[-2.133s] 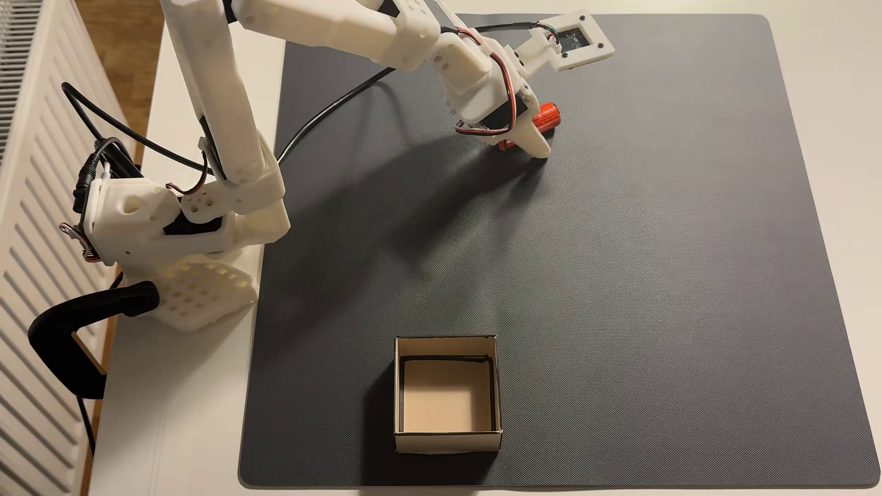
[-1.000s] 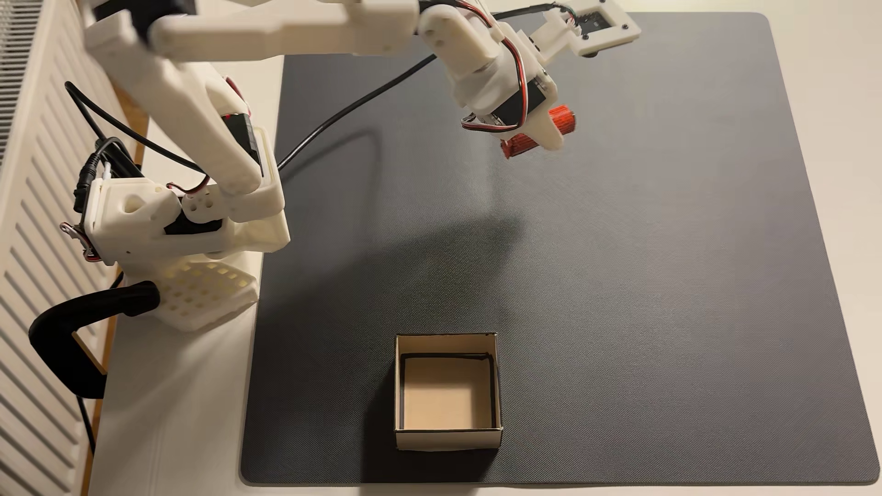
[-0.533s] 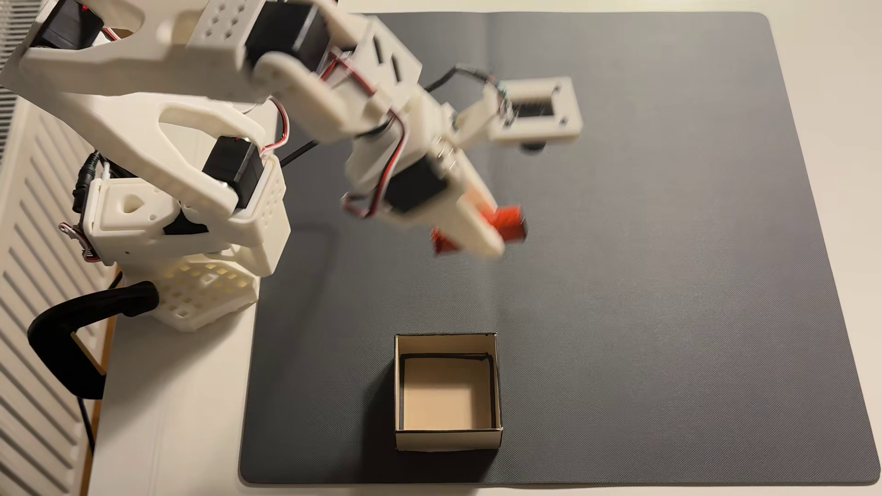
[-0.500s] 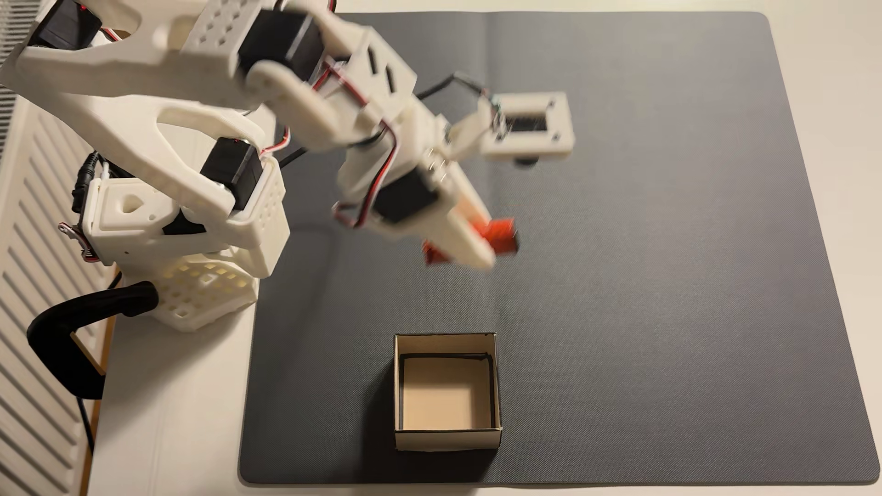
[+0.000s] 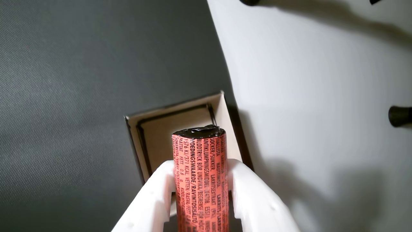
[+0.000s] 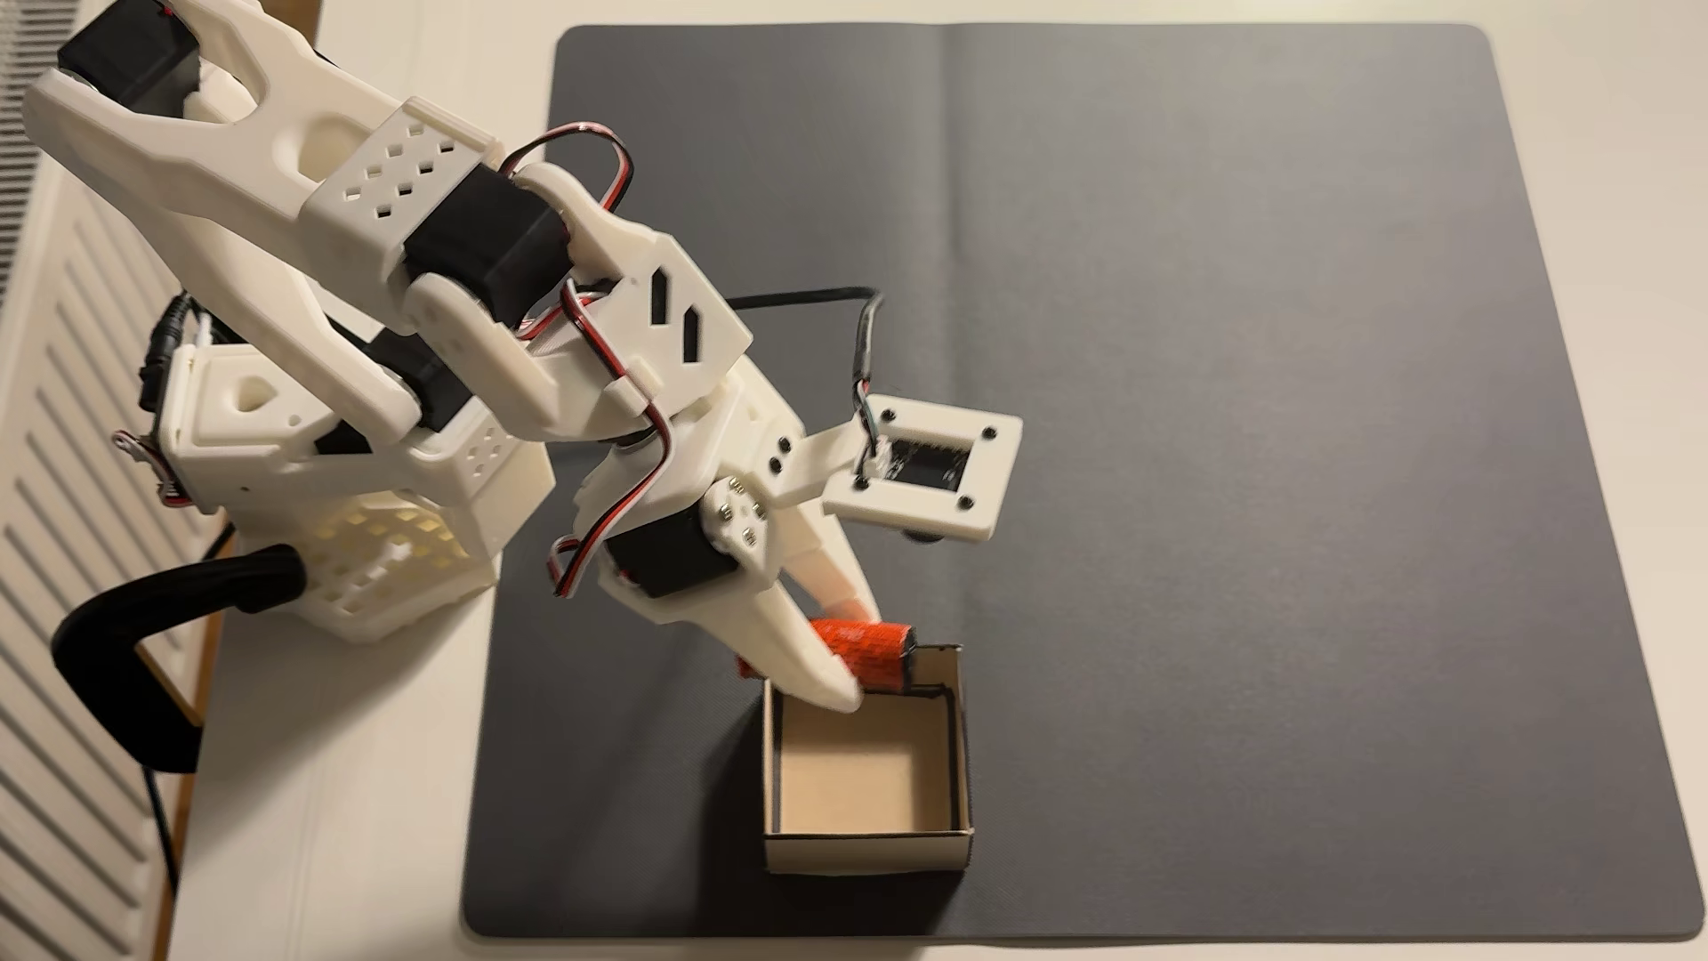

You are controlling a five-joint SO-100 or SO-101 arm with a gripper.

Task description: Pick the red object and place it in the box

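Note:
The red object point(image 6: 878, 651) is an orange-red cylinder with dark print, and my white gripper point(image 6: 860, 654) is shut on it. In the fixed view it hangs over the far rim of the box point(image 6: 869, 852), an open beige cardboard square near the mat's front edge. In the wrist view the red object point(image 5: 199, 180) stands between my two fingers point(image 5: 161, 187), its dark crimped end pointing at the box point(image 5: 229, 129) below. The gripper point(image 5: 201, 164) sits above the box's far left corner, and the fingers hide part of the box.
A dark grey mat point(image 6: 1248, 462) covers most of the white table point(image 6: 323, 832). The arm's base point(image 6: 305, 462) and a black clamp point(image 6: 120, 647) stand at the left, beside a white radiator point(image 6: 55, 554). The wrist camera mount point(image 6: 924, 517) juts right of the gripper.
The gripper lifted the red object off the far part of the mat and swung it toward the front, ending over the box's far rim. The box has not moved.

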